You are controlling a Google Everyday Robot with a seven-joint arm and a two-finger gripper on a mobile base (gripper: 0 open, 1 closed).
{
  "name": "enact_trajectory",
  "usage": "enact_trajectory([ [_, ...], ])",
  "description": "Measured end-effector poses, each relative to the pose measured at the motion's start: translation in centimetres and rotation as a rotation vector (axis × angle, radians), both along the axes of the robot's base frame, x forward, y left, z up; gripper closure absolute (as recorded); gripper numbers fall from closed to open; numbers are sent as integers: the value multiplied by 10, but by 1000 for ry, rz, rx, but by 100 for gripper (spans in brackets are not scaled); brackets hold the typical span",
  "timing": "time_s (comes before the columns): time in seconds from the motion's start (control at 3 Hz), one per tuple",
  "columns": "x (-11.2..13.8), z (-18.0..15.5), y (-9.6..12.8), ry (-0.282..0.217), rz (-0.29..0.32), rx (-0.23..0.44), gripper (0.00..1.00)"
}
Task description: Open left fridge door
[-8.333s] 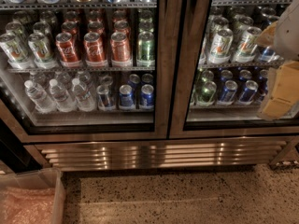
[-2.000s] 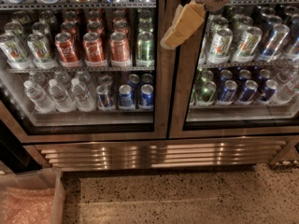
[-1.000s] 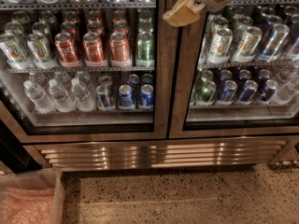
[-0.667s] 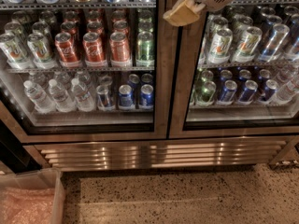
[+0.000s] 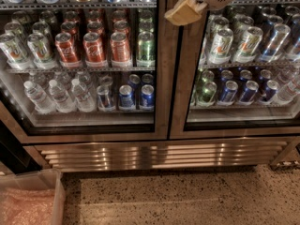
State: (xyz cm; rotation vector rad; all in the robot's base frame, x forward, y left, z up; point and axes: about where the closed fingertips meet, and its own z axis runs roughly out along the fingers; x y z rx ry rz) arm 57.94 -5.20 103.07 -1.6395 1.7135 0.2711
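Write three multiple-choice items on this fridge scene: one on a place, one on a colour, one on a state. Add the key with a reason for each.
1. Where is the claw?
A. At the top, in front of the steel frames where the two doors meet
B. Low, near the floor
C. At the far left edge

2. What colour are the three cola cans just left of the green can?
A. Blue
B. Red
C. Yellow

3. The left fridge door is
A. swung wide open
B. taken off
C. shut

Key:
1 A: the claw hangs at the picture's top, over the middle frames.
2 B: their bodies are plainly red.
3 C: its frame lies flush beside the right door, with only a thin gap showing.
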Motion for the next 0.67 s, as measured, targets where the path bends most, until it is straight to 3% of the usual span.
enact_trajectory([
  [0.67,6,3,-6,0,0,0,100],
])
